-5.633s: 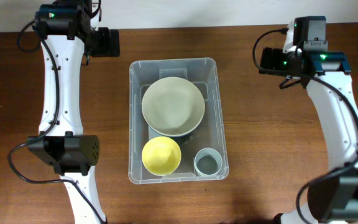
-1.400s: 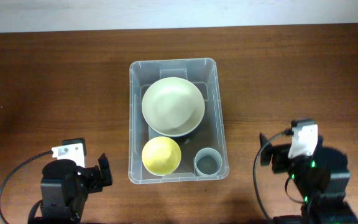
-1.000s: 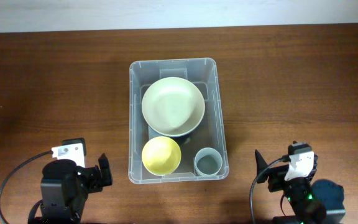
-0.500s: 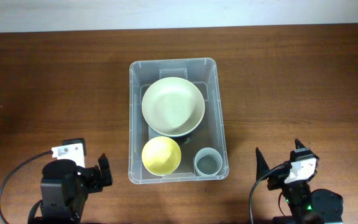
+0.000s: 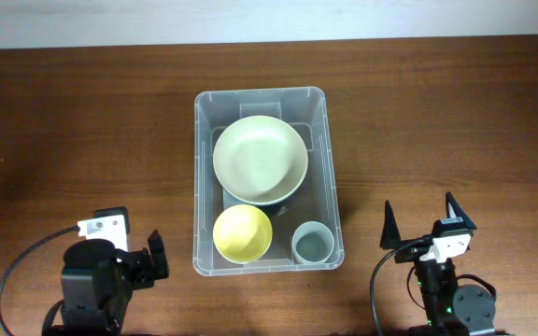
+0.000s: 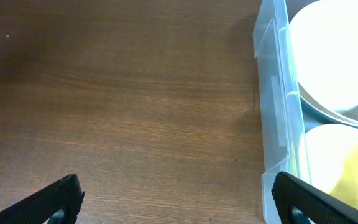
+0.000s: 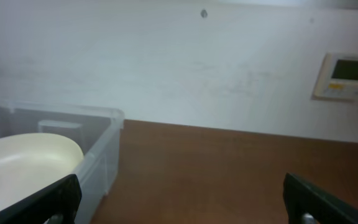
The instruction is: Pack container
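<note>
Container [image 5: 260,92], a clear round-cornered plastic bin, sits at the middle of the wooden table [image 5: 82,121], holding a cream bowl [image 5: 261,160], a yellow bowl [image 5: 242,232] and a grey cup [image 5: 313,245]. Left gripper [image 6: 176,199] and right gripper [image 5: 422,224] flank its near end, jaws spread wide and empty.

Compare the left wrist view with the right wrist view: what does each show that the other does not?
Only the left wrist view shows the yellow bowl, sitting in the container next to the large pale bowl. Only the right wrist view shows the white wall behind the table and a wall panel mounted on it. Both show the container's side, part of the large pale bowl inside it, and the brown wooden table.
</note>
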{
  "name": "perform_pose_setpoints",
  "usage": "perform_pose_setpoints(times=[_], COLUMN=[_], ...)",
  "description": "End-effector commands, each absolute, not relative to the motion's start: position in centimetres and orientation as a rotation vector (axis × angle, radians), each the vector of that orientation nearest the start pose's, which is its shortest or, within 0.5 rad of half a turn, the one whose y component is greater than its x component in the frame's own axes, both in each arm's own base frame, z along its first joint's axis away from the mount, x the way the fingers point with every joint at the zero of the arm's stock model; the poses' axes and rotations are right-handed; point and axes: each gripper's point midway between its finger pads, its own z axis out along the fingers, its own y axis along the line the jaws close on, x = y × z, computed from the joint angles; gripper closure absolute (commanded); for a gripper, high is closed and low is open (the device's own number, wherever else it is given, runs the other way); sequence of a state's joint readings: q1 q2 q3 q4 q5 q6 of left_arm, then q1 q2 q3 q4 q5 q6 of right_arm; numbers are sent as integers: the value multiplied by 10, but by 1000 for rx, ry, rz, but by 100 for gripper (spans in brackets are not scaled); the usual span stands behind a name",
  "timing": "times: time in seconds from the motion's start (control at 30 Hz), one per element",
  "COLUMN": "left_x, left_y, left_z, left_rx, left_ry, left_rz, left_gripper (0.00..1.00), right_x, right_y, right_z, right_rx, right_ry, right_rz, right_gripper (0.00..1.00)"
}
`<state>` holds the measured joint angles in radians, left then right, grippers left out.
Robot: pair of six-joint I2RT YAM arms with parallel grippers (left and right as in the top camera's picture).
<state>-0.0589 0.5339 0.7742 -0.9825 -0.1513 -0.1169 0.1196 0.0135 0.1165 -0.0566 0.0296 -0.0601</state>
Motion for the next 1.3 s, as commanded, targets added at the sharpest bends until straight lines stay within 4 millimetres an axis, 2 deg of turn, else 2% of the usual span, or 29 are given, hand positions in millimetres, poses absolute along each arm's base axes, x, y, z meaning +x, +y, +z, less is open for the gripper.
perform_pose_setpoints(times=[0.0, 0.13, 0.23, 0.53, 0.87, 1.27], left_x=[197, 197, 197, 197, 197, 197], left_y=[16, 16, 16, 16, 16, 16], left_z=[199, 199, 199, 199, 199, 199], left_rx=[-160, -160, -160, -161, -160, -160], left_ry=[2297, 2297, 2297, 2297, 2297, 2297], left_rz=[93, 93, 93, 93, 93, 93], left_gripper=[1, 1, 1, 1, 1, 1], right_x=[240, 244, 245, 246, 245, 245], right_y=[17, 21, 24, 15, 20, 19], right_z=[200, 175, 167, 183, 157, 157], right_rx=[-87, -106, -122, -115, -156, -156], right_ry=[1545, 1592, 1598, 1532, 1637, 1636], right_rz=[-8, 3, 17, -14, 4, -3], right_gripper=[1, 1, 1, 1, 1, 1])
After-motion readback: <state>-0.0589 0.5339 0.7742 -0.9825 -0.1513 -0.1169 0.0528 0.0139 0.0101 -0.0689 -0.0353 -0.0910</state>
